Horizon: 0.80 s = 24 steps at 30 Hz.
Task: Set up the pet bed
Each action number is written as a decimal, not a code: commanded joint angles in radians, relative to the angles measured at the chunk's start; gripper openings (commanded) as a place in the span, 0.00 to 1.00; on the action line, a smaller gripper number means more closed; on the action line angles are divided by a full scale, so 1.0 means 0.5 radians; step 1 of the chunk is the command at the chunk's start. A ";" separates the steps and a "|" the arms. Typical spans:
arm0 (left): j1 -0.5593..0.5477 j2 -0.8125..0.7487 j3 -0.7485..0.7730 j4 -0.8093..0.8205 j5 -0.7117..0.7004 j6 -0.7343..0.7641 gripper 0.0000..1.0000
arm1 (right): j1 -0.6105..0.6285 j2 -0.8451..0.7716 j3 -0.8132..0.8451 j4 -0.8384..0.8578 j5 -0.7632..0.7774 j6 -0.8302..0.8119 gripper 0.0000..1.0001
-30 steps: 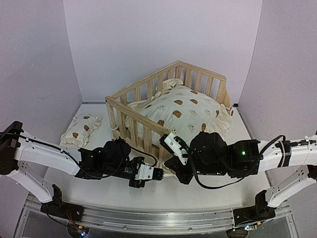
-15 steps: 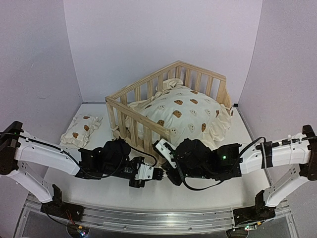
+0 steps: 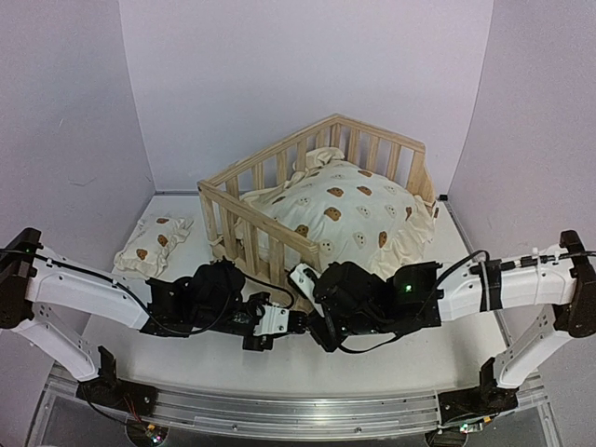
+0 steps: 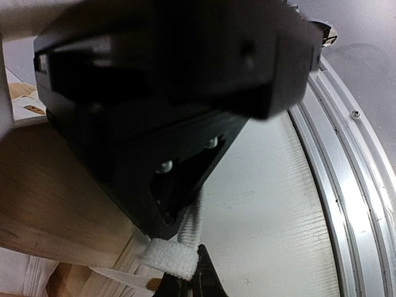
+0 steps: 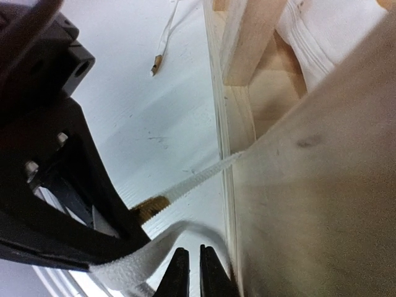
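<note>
Your left gripper is clenched on the white tie at the wooden frame's near corner. Right gripper is beside the tie, grip unclear. Cushion lies inside the frame. Pillow lies on the table, left of it.

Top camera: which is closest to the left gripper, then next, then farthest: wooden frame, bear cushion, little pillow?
From the left gripper, pinching a tie:
1. Wooden frame, just behind it.
2. Bear cushion, inside the frame, back right.
3. Little pillow, far left.
</note>
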 commanded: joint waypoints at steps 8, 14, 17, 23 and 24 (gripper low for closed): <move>-0.019 0.013 0.019 0.073 0.106 -0.107 0.00 | -0.021 -0.521 0.087 -0.438 -0.526 0.294 0.45; -0.018 0.022 0.013 0.074 0.119 -0.118 0.00 | 0.034 -0.750 -0.287 0.075 -0.736 -0.441 0.70; -0.019 0.039 0.014 0.073 0.116 -0.122 0.00 | 0.034 -0.767 -0.382 0.166 -0.623 -0.986 0.82; -0.018 0.047 0.016 0.073 0.135 -0.120 0.00 | 0.043 -0.678 -0.490 0.384 -0.378 -1.442 0.87; -0.019 0.047 0.021 0.074 0.131 -0.118 0.00 | 0.043 -0.662 -0.511 0.435 -0.321 -1.489 0.87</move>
